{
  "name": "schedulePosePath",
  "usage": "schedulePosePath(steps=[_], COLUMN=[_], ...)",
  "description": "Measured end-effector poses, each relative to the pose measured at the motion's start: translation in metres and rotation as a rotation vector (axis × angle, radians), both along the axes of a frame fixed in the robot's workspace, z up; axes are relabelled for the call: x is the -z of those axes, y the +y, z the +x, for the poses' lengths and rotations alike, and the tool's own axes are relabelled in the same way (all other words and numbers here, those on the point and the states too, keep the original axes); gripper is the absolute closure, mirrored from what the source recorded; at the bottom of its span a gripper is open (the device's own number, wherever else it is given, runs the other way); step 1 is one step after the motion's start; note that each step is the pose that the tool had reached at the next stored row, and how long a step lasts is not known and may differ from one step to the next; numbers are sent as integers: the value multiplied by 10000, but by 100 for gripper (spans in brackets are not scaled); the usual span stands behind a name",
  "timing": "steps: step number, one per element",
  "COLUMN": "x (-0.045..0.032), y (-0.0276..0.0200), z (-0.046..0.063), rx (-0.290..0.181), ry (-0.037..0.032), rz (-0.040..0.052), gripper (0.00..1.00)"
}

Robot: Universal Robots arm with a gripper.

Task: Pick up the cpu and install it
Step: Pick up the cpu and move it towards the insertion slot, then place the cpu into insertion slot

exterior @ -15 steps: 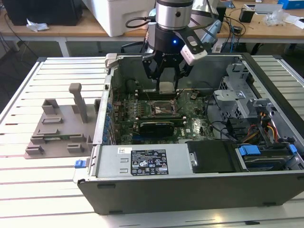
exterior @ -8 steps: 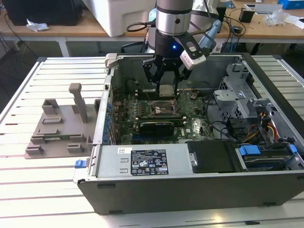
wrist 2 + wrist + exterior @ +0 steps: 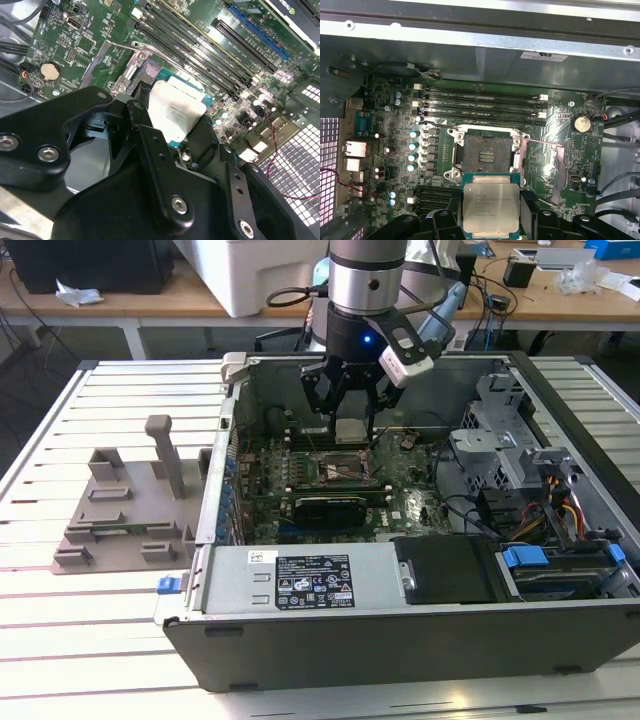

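The matte black gripper clamps the cpu, a flat square chip with a dull silver metal top. The chip hangs over the green motherboard, beside the open dark socket.

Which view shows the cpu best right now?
The first wrist view: the cpu faces the lens flat, its metal top nearly whole. The second wrist view shows it slanted, partly behind the gripper. The exterior view shows a small pale square.

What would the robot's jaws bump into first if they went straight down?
Probably the open black square socket on the green motherboard. The flat silver-grey square cpu that the jaws hold would touch it first, though depth is unclear.
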State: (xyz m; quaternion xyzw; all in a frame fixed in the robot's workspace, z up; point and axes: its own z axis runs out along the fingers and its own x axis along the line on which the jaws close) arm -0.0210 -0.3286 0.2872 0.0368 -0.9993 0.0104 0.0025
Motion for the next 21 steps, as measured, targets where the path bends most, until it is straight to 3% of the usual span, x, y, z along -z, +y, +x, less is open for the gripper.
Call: schedulePosePath(steps=[6, 15, 21], x=[0, 0, 0], y=[0, 0, 0], z=[1, 2, 3], rx=[22, 1675, 2483], ry=[0, 1, 1], rz=[-5, -34, -55], gripper=[45, 45, 45])
